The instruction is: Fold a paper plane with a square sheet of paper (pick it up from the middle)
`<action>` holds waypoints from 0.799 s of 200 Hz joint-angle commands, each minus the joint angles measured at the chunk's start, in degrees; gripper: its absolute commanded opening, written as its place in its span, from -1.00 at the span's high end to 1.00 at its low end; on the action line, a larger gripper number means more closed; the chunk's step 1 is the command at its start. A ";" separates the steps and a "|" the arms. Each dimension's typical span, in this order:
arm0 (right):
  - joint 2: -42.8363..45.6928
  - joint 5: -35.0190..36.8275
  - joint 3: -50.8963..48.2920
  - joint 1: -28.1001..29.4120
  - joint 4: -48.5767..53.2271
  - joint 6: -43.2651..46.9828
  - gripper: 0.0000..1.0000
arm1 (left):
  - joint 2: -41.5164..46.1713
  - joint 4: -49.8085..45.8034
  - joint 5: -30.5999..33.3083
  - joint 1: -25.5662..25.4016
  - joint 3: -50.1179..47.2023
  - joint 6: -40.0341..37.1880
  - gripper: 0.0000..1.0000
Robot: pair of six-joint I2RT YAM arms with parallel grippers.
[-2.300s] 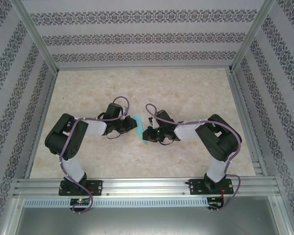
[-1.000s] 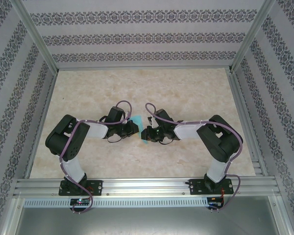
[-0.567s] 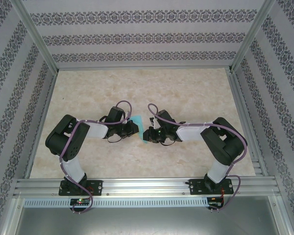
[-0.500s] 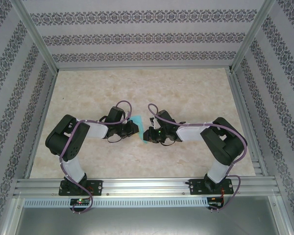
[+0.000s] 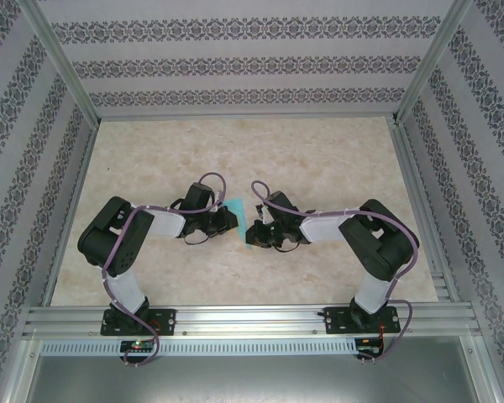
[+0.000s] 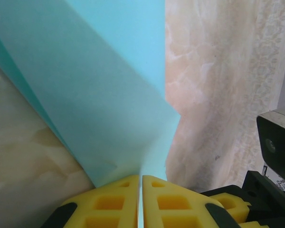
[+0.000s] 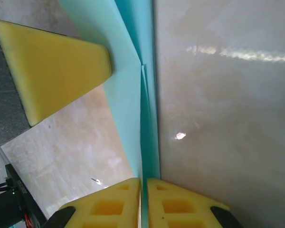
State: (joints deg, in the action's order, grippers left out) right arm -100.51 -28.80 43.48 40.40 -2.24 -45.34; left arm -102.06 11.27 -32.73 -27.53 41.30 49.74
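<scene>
The turquoise-blue sheet of paper (image 5: 237, 206) is folded into layers and held up between the two arms at mid-table. My left gripper (image 5: 232, 221) is shut on one edge; in the left wrist view its yellow fingertips (image 6: 140, 178) pinch the paper (image 6: 109, 80), which fans out ahead with a crease. My right gripper (image 5: 254, 233) is slightly open around the opposite edge. The right wrist view shows its pads (image 7: 144, 181) slightly apart around the stacked layers (image 7: 133, 90), with a yellow finger (image 7: 52, 71) of the left gripper pressed on the paper at upper left.
The marbled beige tabletop (image 5: 319, 159) lies around the arms, with patterned walls behind and at both sides. An aluminium rail (image 5: 252, 319) runs along the near edge. The right gripper's black body (image 6: 275, 142) sits close at the lower right of the left wrist view.
The left gripper has moved slightly toward the near edge and the right gripper has hardly moved, so the two hands sit about as far apart as before. Less paper shows between them.
</scene>
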 commanded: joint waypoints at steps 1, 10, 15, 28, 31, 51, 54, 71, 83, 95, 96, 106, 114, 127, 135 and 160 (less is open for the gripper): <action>2.58 0.11 -0.70 0.69 2.11 0.20 0.72 | -1.56 -2.30 2.50 -0.44 0.55 -0.40 0.76; 2.99 -0.07 -1.11 0.80 1.89 0.05 0.72 | -1.56 -2.30 2.49 -0.42 0.65 -0.42 0.76; 3.07 -0.08 -1.33 0.90 1.89 -0.09 0.72 | -1.51 -2.26 2.50 -0.46 0.66 -0.42 0.76; 3.37 -0.16 -1.86 1.23 1.74 -0.48 0.72 | -1.65 -2.31 2.54 -0.42 0.65 -0.51 0.76; 3.39 -0.20 -1.97 1.30 1.63 -0.52 0.72 | -1.65 -2.30 2.58 -0.42 0.56 -0.47 0.76; 2.42 0.14 -2.26 1.75 1.80 -0.67 0.75 | -1.82 -2.30 2.56 -0.44 0.56 -0.45 0.76; 2.16 0.22 -2.26 1.79 1.80 -0.64 0.76 | -1.83 -2.23 2.57 -0.42 0.54 -0.43 0.77; 0.38 0.66 -2.25 2.00 1.80 -0.71 0.77 | -1.80 -2.24 2.57 -0.48 0.56 -0.38 0.77; -1.08 0.93 -1.79 2.05 2.20 -0.62 0.78 | -1.83 -2.37 2.56 -0.42 0.62 -0.38 0.77; -1.96 1.24 -1.31 2.05 2.65 -0.37 0.79 | -1.74 -2.44 2.55 -0.43 0.61 -0.42 0.76; -1.96 1.22 -1.26 2.05 2.62 -0.37 0.79 | -1.74 -2.46 2.55 -0.43 0.66 -0.43 0.77; -1.44 1.24 -1.04 2.14 2.70 -0.31 0.79 | -1.72 -2.57 2.58 -0.43 0.64 -0.41 0.76; -0.41 1.75 -0.78 2.14 3.36 0.02 0.78 | -1.73 -2.64 2.58 -0.42 0.76 -0.43 0.77; 2.06 2.98 -0.44 2.14 4.86 0.81 0.73 | -1.65 -2.65 2.54 -0.45 0.81 -0.42 0.77; 3.56 3.74 -0.48 2.05 5.57 1.07 0.68 | -1.60 -2.61 2.43 -0.42 0.80 -0.42 0.77; 8.28 6.97 -0.68 1.68 7.92 2.11 0.56 | -1.57 -2.74 2.15 -0.42 1.09 -0.60 0.77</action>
State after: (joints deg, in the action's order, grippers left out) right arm -96.86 -26.50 42.37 41.91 2.17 -44.93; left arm -102.08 11.00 -32.71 -27.53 41.45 49.74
